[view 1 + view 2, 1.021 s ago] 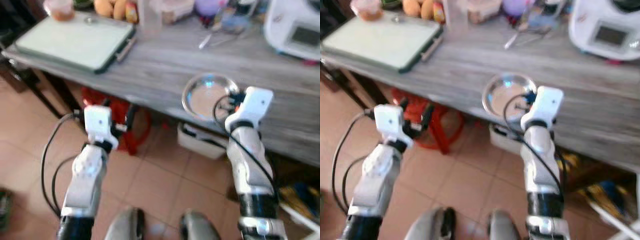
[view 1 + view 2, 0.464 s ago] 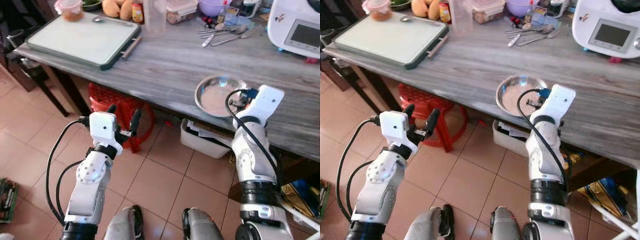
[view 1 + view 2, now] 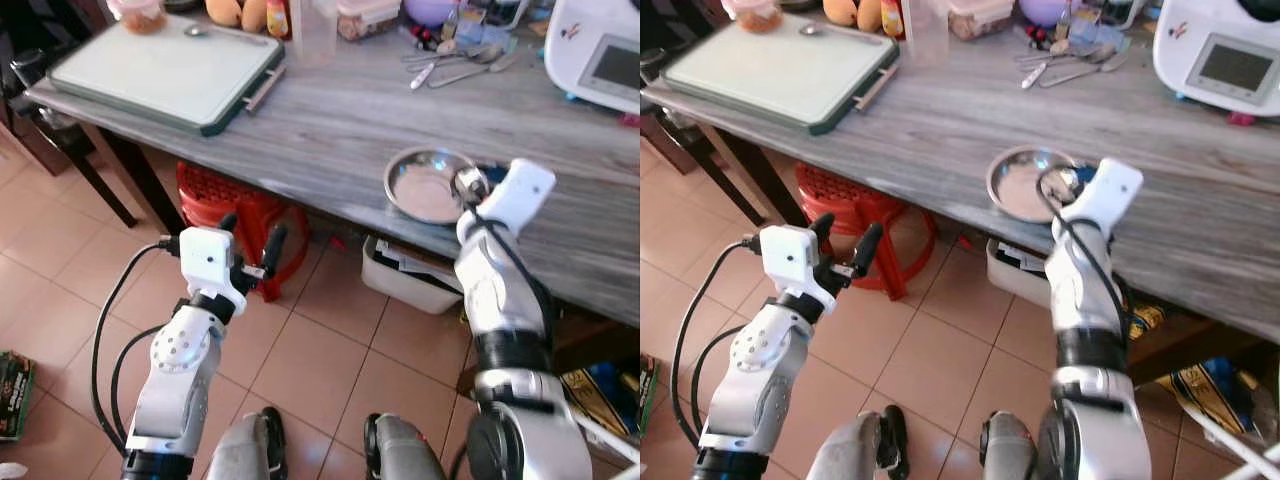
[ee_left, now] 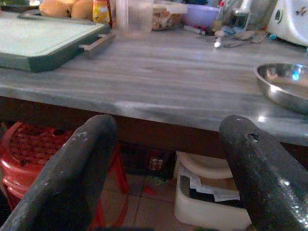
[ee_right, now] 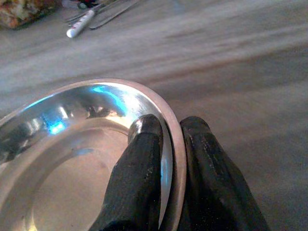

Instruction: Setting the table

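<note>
Right pincer (image 5: 166,144) clamped on the rim of the steel plate (image 3: 428,186): one finger (image 5: 142,149) inside the rim, the other outside. Plate sits on the grey wood-grain counter (image 3: 330,120), near its front edge, right of centre. Whether it rests flat or is slightly lifted: can't tell.

Left pincer (image 3: 248,230) open, fingers (image 4: 72,168) spread wide, holding nothing. It hangs in front of the counter, a little above the height of its top, above the tile floor (image 3: 330,350) and near the red stool (image 3: 225,200) under the counter.

Other items on the counter: green-rimmed cutting board (image 3: 165,70) at the far left, cutlery (image 3: 450,65) towards the back, well apart from the plate, white appliance (image 3: 600,55) with a screen at the back right, a clear container (image 4: 134,14) and food tubs along the back edge. White bin (image 3: 410,275) on the floor under the counter, below the plate.
</note>
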You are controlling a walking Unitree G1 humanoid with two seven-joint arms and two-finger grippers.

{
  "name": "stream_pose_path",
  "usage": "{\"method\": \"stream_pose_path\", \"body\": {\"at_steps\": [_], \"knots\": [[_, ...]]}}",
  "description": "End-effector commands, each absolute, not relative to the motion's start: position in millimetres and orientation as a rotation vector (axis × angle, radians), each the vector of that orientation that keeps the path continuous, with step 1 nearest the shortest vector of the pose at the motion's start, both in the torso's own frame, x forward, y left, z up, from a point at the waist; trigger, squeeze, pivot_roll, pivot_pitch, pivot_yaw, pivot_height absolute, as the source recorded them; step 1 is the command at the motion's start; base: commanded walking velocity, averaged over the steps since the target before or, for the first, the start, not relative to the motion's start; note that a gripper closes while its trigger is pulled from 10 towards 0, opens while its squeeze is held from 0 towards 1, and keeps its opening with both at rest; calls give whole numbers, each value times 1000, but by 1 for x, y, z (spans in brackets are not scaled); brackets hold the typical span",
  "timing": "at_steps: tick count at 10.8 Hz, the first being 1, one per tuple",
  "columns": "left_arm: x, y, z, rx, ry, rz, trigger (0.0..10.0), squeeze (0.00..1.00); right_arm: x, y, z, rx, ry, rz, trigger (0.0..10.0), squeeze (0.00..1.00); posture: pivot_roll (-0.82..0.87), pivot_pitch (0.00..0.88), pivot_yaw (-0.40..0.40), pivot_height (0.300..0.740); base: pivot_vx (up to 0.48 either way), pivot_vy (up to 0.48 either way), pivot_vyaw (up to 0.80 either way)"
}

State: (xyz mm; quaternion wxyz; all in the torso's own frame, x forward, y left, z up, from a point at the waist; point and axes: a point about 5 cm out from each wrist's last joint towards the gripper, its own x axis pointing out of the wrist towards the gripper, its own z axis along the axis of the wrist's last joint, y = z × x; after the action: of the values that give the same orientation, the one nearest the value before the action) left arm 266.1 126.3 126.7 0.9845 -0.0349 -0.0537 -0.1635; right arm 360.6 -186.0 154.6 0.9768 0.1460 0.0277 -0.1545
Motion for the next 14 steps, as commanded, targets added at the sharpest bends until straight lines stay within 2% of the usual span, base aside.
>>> {"method": "stream_pose_path", "body": {"at_steps": [1,3,4,6,7,8,11,12,14], "knots": [[263,127,129,-59,-110,-336,10000,0,366,-182,158,307,54,-302,10000,0,-54,232,32,740,0,0,0],[261,127,129,-55,-103,-336,10000,0,372,-178,158,317,69,-286,10000,0,-51,236,31,740,0,0,0],[261,127,129,-56,-101,-338,10000,0,372,-177,157,338,81,-290,10000,1000,-52,239,30,740,0,0,0],[261,126,129,-58,-99,-339,10000,0,372,-176,160,328,71,-285,10000,1000,-52,238,28,740,0,0,0],[262,126,129,-58,-97,-337,10000,0,375,-174,171,272,-10,-248,10000,1000,-54,237,27,740,0,0,0],[262,126,130,-58,-97,-336,10000,0,375,-171,182,238,-95,-204,10000,0,-56,234,26,740,0,0,0],[263,127,130,-58,-102,-331,10000,0,371,-164,196,175,-214,-143,10000,0,-53,228,20,740,0,0,0],[263,128,130,-53,-104,-321,10000,0,369,-162,196,173,-236,-127,10000,1000,-50,222,18,740,0,0,0],[267,134,130,-41,-85,-255,10000,0,354,-157,199,48,-306,-75,10000,1000,-47,215,11,740,0,0,0]]}}
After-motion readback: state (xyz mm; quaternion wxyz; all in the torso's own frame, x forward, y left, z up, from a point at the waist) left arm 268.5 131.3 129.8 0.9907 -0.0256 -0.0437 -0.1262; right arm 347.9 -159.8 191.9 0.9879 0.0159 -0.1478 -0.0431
